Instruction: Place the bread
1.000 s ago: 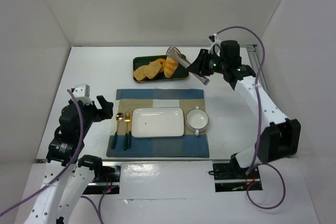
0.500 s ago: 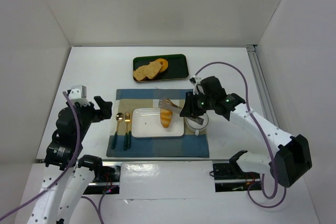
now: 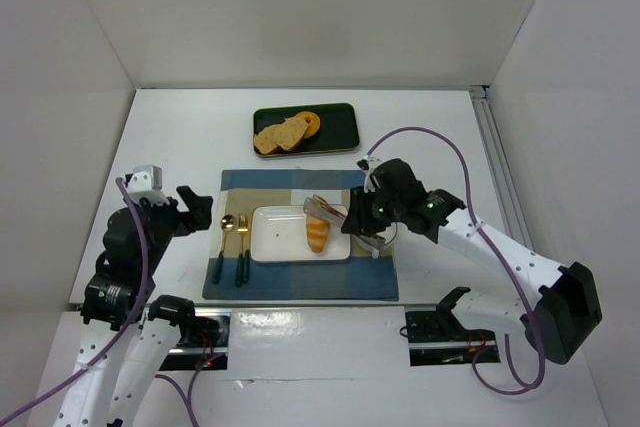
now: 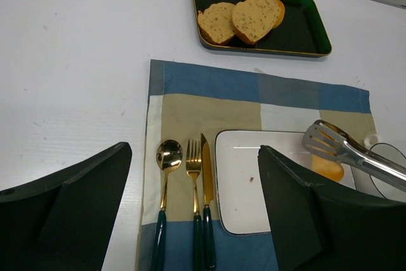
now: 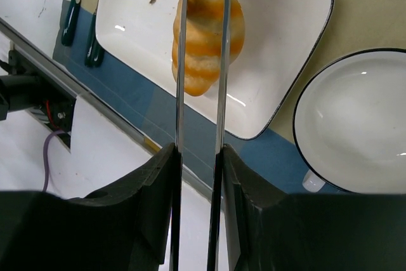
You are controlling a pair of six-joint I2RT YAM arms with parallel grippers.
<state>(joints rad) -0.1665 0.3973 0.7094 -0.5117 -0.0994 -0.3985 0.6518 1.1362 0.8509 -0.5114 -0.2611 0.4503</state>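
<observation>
The bread (image 3: 318,236) is sitting in the middle of the frame, over the right half of the white plate (image 3: 275,237). The tongs (image 3: 325,209) are squeezing it on both sides, and I cannot tell if it is touching the plate yet. The right claw (image 3: 360,219) is gripping the tongs tight. So the carrying looks nearly done, and letting go is what is left. The left claw (image 3: 203,206) is waiting wide open, holding nothing, at the left of the frame.

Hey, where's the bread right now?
Top view, centre: the bread is over the right part of the white plate, between the tongs held by the right end effector, left of the bowl.
</observation>
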